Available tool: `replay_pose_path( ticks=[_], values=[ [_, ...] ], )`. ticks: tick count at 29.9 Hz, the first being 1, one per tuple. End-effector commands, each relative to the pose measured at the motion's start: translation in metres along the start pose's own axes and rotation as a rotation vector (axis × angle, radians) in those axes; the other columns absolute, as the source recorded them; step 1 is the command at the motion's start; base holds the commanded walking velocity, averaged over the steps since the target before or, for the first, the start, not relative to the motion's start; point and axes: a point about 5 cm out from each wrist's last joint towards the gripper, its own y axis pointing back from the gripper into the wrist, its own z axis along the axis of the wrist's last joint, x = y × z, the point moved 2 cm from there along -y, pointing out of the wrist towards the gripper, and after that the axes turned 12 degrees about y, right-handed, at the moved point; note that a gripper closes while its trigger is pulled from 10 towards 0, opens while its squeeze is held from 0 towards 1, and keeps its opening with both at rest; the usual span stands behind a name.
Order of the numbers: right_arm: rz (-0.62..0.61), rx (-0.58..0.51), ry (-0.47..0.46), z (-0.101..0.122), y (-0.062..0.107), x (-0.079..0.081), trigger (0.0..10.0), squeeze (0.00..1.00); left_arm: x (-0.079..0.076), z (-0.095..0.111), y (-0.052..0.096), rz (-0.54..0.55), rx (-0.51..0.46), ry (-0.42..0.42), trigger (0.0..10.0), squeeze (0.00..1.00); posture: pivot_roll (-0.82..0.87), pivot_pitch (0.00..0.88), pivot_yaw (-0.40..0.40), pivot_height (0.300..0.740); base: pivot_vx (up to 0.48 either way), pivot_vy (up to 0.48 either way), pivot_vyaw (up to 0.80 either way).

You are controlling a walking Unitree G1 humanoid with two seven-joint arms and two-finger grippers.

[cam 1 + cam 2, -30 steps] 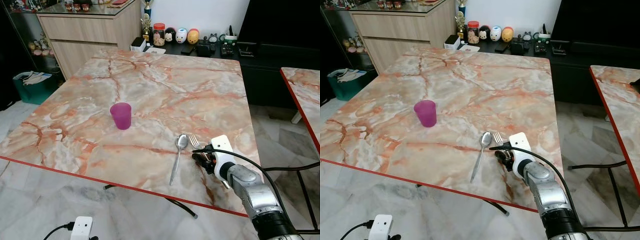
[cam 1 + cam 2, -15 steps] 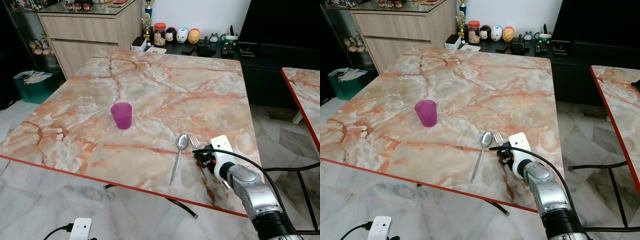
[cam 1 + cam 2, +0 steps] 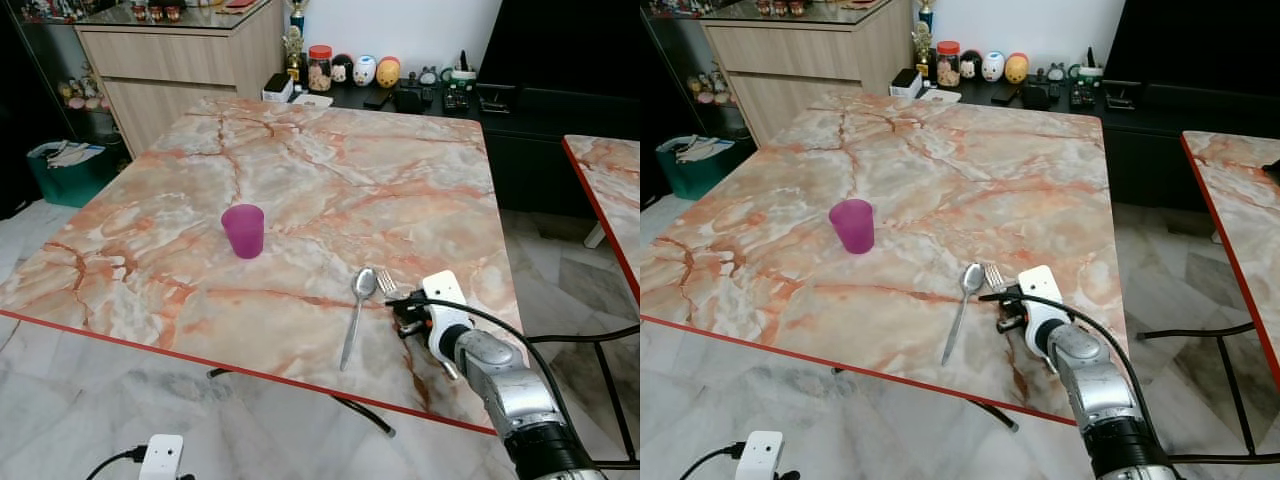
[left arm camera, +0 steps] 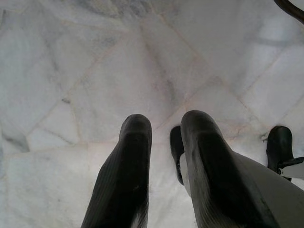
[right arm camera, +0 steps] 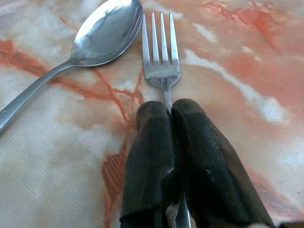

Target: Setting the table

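A steel fork [image 5: 160, 66] lies on the marble table [image 3: 330, 190], its tines pointing away from me, right beside a steel spoon [image 3: 356, 312]. My right gripper [image 5: 169, 110] is shut on the fork's handle just behind the tines, low over the table near its front right edge [image 3: 408, 318]. A purple cup [image 3: 243, 231] stands upright to the left of the cutlery, well apart. My left gripper [image 4: 164, 128] hangs over the white tiled floor, its fingers a little apart with nothing between them.
A second marble table [image 3: 610, 190] stands to the right, across a gap of floor. A dark sideboard [image 3: 420, 100] with jars and figurines and a wooden cabinet [image 3: 170, 60] are behind the table. The white top of my left gripper is above the floor.
The right gripper with the fork has shifted very slightly; the fork's tines now lie level with the spoon's bowl. The cup and spoon have not moved.
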Motion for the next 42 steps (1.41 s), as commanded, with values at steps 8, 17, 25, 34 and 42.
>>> replay_pose_path(
  ticks=[8, 17, 25, 34, 42],
  values=[
    [-0.055, 0.009, 0.009, 0.001, 0.0, -0.01, 0.0, 0.0, 0.004, -0.002, 0.001, 0.011, 0.007, 0.01, 10.0, 0.0, -0.07, 0.0, -0.006, 0.74, 0.0, 0.0, 0.0],
    [-0.204, -0.099, 0.049, 0.022, 0.003, -0.028, 10.0, 0.0, 0.005, -0.004, 0.002, 0.016, 0.01, 0.017, 10.0, 0.0, -0.07, 0.0, -0.012, 0.74, 0.0, 0.0, 0.0],
    [-0.285, -0.257, 0.07, 0.05, 0.008, -0.026, 10.0, 0.0, 0.008, -0.007, 0.003, 0.024, 0.015, 0.021, 10.0, 0.0, -0.07, 0.0, -0.008, 0.74, 0.0, 0.0, 0.0],
    [-0.307, -0.5, 0.083, 0.087, 0.017, 0.001, 10.0, 0.0, 0.012, -0.013, 0.005, 0.035, 0.028, 0.028, 10.0, 0.0, -0.06, 0.0, -0.001, 0.74, 0.0, 0.0, 0.0],
    [-0.355, -0.593, 0.093, 0.095, 0.025, 0.004, 10.0, 0.0, 0.014, -0.019, 0.006, 0.04, 0.041, 0.031, 10.0, 0.0, -0.07, 0.0, 0.005, 0.74, 0.0, 0.0, 0.0]
  ],
)
